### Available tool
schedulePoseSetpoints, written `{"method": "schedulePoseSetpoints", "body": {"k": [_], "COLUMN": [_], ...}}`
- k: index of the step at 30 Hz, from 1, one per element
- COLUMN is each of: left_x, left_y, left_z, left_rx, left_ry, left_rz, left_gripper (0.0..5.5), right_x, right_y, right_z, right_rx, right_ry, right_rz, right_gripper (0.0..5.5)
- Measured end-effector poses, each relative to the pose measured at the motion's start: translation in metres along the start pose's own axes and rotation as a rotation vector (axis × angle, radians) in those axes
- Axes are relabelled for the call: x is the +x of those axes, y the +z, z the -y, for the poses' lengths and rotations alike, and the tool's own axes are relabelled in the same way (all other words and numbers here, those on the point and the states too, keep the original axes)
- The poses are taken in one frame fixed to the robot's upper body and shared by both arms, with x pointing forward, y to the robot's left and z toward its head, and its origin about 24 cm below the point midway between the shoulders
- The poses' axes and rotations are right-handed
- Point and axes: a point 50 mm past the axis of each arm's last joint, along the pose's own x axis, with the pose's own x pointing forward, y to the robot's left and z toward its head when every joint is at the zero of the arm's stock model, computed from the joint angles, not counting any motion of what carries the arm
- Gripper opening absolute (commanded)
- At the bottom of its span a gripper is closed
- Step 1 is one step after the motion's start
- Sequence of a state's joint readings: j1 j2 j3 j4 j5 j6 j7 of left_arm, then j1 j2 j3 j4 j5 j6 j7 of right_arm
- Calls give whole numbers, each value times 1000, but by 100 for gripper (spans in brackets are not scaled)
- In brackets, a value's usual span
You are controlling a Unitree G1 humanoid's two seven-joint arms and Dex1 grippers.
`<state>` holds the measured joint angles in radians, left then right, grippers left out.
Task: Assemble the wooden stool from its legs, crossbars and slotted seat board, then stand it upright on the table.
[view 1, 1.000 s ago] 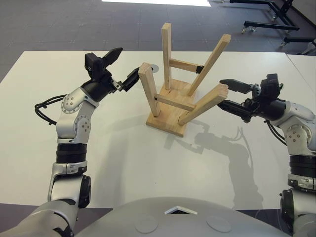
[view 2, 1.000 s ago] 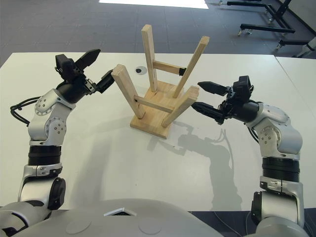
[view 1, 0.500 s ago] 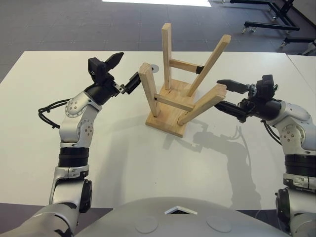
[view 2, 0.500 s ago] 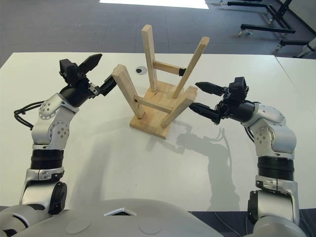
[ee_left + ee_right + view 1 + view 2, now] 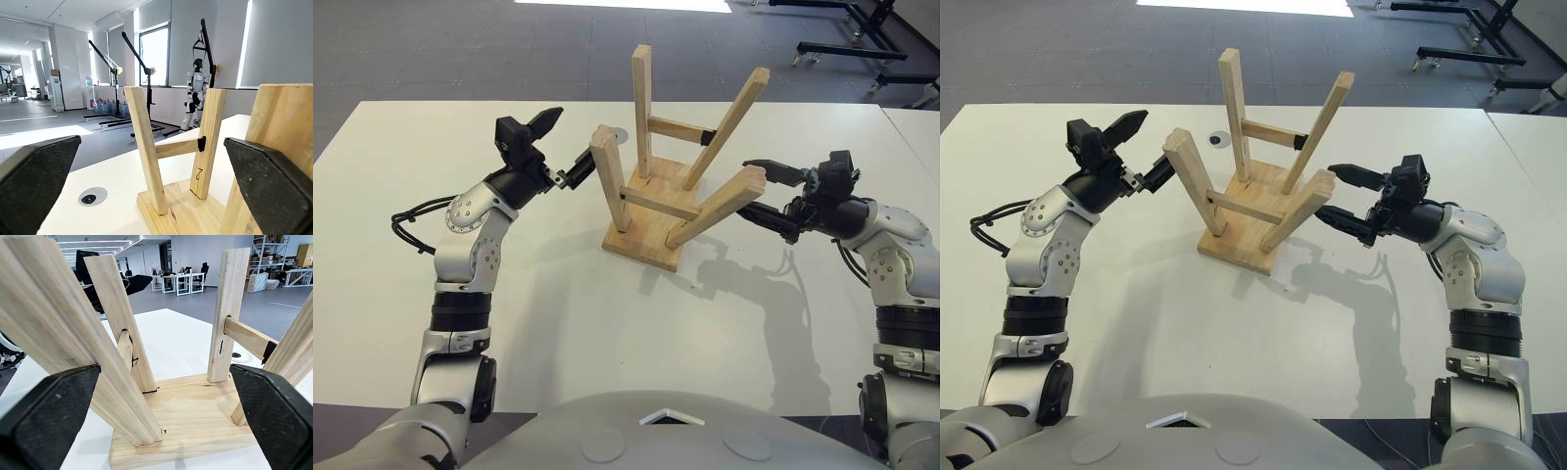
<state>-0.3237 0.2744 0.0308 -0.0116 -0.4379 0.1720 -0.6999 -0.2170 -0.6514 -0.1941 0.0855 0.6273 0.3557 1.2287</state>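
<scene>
Stool: the stool [image 5: 656, 211] lies upside down in the middle of the table [image 5: 558, 333], so that the legs are free to be gripped from both sides.
Seat board: the seat board [image 5: 641, 247] lies flat on the table under the legs. It is pale, unpainted wood with straight grain and square edges.
Legs: four flat square bars lean outward. The near left leg [image 5: 610, 176] and the near right leg [image 5: 720, 206] slant strongly.
Crossbars: the near crossbar [image 5: 658, 203] joins the two near legs and the far crossbar [image 5: 675, 129] joins the two far ones. It has a small black piece [image 5: 707, 137] at its right end.
Left gripper: the left gripper [image 5: 573, 135] has its jaws spread wide and holds nothing. One finger is just beside the top of the near left leg (I cannot tell if it touches).
Right gripper: the right gripper [image 5: 744, 186] is also spread and empty. The tip of one finger is just beside the near right leg, which is not between its dark, rough pads.
Progress: the assembly looks finished. I judge that what is left is turning the stool over, which needs a firm grip on both slanted legs, as bare wood can slip.
</scene>
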Motion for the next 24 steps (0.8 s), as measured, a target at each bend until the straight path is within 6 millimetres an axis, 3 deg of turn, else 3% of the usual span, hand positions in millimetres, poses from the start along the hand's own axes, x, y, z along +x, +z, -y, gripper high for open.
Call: {"method": "schedulePoseSetpoints", "body": {"k": [14, 18, 21, 24], "left_x": [0, -7, -8, -18], "left_y": [-6, -22, -12, -2], "left_z": [0, 12, 15, 4], "left_rx": [4, 10, 46, 81], "left_ry": [14, -34, -62, -29], "left_rz": [-9, -87, -58, -56], "left_gripper": [540, 540, 540, 540], "right_x": [2, -1, 0, -3], "right_y": [3, -3, -3, -1], "right_z": [4, 9, 9, 7], "right_rx": [-25, -23, -27, -38], "right_ry": [4, -17, -13, -30], "right_rz": [-23, -63, -64, -59], "right_gripper": [484, 484, 484, 484]}}
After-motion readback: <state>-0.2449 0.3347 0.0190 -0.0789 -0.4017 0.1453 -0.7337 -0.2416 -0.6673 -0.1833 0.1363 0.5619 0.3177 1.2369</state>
